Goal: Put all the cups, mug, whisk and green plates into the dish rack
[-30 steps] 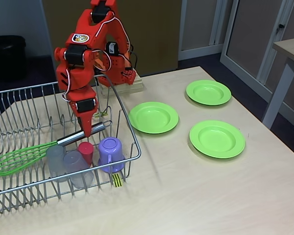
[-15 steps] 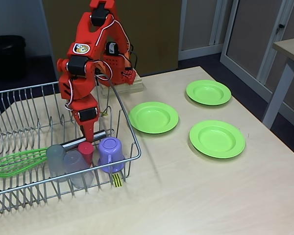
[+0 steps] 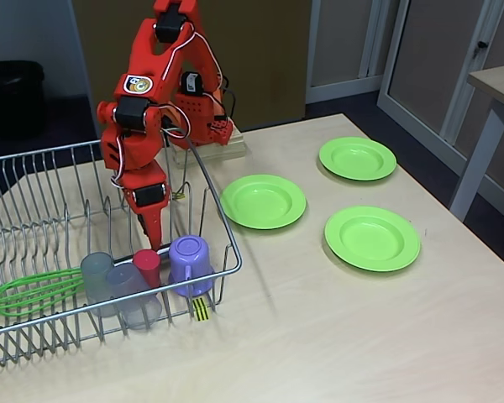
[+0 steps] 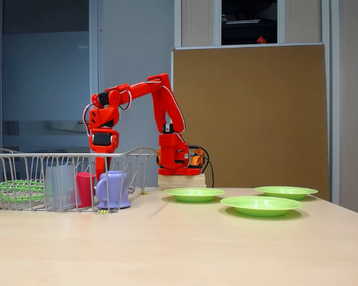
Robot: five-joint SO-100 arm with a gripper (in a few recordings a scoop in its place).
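Observation:
The silver wire dish rack [image 3: 223,273] [image 4: 24,156] stands on the left of the table. In its front part stand two grey cups [image 3: 97,273] [image 3: 130,290], a red cup [image 3: 147,264] and the purple mug [image 3: 191,260] [image 4: 112,189]. The green whisk [image 3: 29,290] [image 4: 18,186] lies flat in the rack to the left of the cups, with its handle hidden behind them. My red gripper [image 3: 156,239] [image 4: 100,173] points down into the rack just behind the red cup, open and holding nothing. Three green plates [image 3: 263,201] [image 3: 358,158] [image 3: 372,238] lie on the table to the right of the rack.
The arm's base sits on a wooden block [image 3: 206,151] behind the rack. Bare tabletop [image 3: 319,336] stretches in front of the plates. Another table's leg [image 3: 479,159] stands off the right edge, and a black bin [image 3: 13,92] is on the floor at far left.
The whisk has left the gripper and dropped to the left, flat into the rack. The gripper has come down slightly and stays behind the cups.

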